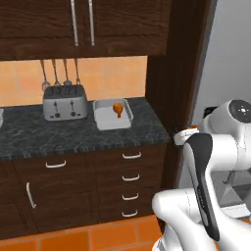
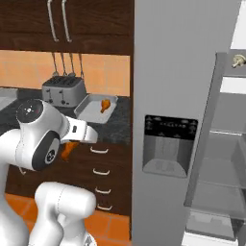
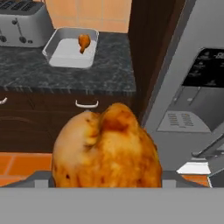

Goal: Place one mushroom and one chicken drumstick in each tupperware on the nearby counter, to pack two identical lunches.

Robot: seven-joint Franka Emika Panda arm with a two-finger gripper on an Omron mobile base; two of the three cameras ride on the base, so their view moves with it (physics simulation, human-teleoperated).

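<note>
The gripper (image 3: 107, 186) is grasping a chicken drumstick (image 3: 105, 148), golden-brown and roasted, its jaws standing wide about the meat so that the drumstick is filling the lower middle of the hand view and hiding the finger tips; in the right base view the same drumstick (image 2: 69, 149) is showing as an orange piece hanging under the white hand, in front of the drawer fronts. Taking the tupperware (image 1: 113, 114) as landmark: it is a pale grey rectangular container sitting on the counter (image 1: 73, 135), a dark speckled stone worktop, and a second chicken drumstick (image 1: 118, 109) is lying inside it, toward its back right part. The held drumstick is hanging well apart from this tupperware, out in front of the counter edge and lower than the worktop. Just beside the tupperware, on its left, a silver toaster (image 1: 65, 102) is standing against the orange tiled wall, with utensils (image 1: 60, 72) hanging above it. Below the tupperware, dark brown drawers (image 1: 130, 179) with curved silver handles are stacking down to the orange floor. To the right of the tupperware, past a dark wooden panel, a grey fridge (image 2: 173, 120) is standing with its dispenser panel facing out; farther right again, a mushroom (image 2: 237, 60) is resting high on a shelf of the fridge's open compartment.
</note>
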